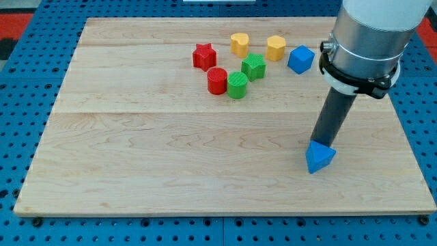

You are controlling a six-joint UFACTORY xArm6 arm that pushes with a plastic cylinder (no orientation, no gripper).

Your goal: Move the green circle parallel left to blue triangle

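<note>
The green circle (pixel 237 85) stands near the view's top centre, touching a red cylinder (pixel 217 80) on its left and a green star-like block (pixel 253 66) at its upper right. The blue triangle (pixel 319 157) lies at the view's lower right, far from the green circle. My tip (pixel 318 141) rests right against the blue triangle's top edge. The dark rod rises from there to the arm's silver body (pixel 372 34).
A red star (pixel 204 56), a yellow heart (pixel 240 44), a yellow block (pixel 276 47) and a blue cube-like block (pixel 300 59) sit along the view's top. The wooden board (pixel 136 157) lies on a blue pegboard (pixel 20 82).
</note>
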